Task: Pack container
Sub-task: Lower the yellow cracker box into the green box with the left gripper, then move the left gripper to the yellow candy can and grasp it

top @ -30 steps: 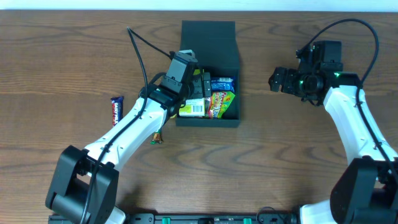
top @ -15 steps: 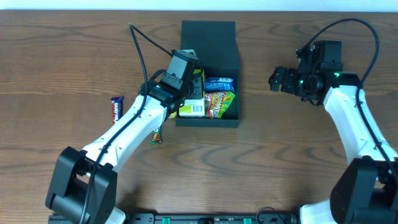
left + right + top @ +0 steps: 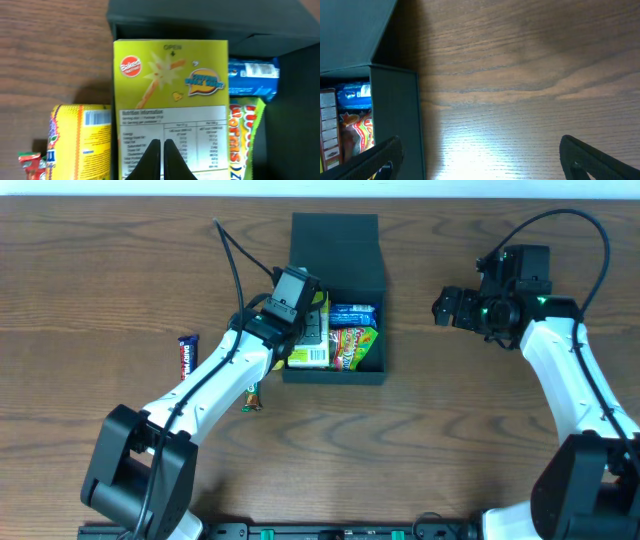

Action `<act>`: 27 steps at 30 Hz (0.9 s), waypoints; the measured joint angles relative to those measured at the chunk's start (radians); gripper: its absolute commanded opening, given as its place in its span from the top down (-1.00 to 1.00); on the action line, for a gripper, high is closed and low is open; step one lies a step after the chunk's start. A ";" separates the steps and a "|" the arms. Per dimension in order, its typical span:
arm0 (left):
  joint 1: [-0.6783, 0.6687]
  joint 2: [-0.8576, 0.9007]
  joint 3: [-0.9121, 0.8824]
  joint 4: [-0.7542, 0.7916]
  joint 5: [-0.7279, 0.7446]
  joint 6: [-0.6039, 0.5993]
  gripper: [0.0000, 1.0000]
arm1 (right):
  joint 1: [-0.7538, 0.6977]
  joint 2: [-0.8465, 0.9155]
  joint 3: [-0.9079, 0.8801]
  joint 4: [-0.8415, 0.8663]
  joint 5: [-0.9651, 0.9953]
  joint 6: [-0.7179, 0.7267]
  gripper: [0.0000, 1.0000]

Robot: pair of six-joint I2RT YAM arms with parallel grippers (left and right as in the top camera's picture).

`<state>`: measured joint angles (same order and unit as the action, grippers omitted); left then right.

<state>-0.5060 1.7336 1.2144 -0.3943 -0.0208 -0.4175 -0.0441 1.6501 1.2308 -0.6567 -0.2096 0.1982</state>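
The container is a dark teal box with its flap lid open at the back, and it holds snack packets. My left gripper is shut and empty, hovering just above a yellow snack box that lies in the container's left half. Beside that box lie a blue packet, a green and orange worms bag and a second yellow packet. My right gripper hangs open over bare wood to the right of the container's wall.
A purple chocolate bar lies on the table left of the left arm. A small red and green sweet sits near the container's front left corner. The left arm's black cable arcs over the table.
The left gripper's jaws went from open to shut, and it barely moved, still hanging over the yellow box. The right arm has not moved.
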 measured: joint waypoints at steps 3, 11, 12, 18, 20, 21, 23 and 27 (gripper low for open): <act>0.000 0.000 0.000 -0.017 -0.013 0.000 0.89 | 0.000 0.000 0.000 0.000 0.000 0.000 -0.99; 0.000 0.000 0.000 -0.046 -0.017 0.000 0.89 | 0.000 0.000 0.000 0.000 0.000 0.000 -0.96; 0.000 0.000 0.000 -0.048 -0.018 0.000 0.89 | 0.000 0.000 0.000 0.000 0.000 0.000 -0.99; 0.000 0.002 0.000 -0.056 -0.037 0.000 0.88 | 0.000 0.000 0.000 0.000 0.000 0.000 -0.99; 0.000 0.010 0.000 -0.062 -0.040 0.000 0.88 | 0.000 0.000 0.000 0.000 0.000 0.000 -0.99; 0.000 0.016 0.000 -0.064 -0.041 0.000 0.89 | 0.000 0.000 0.000 0.000 0.000 0.000 -0.98; 0.000 0.028 0.000 -0.066 -0.047 0.000 0.89 | 0.000 0.000 0.000 -0.001 0.000 0.000 -0.99; 0.000 0.032 0.000 -0.034 -0.047 0.000 0.89 | 0.000 0.000 0.000 0.000 0.000 0.000 -0.98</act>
<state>-0.5060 1.7653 1.2140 -0.4286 -0.0677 -0.4175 -0.0437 1.6501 1.2308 -0.6571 -0.2096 0.1978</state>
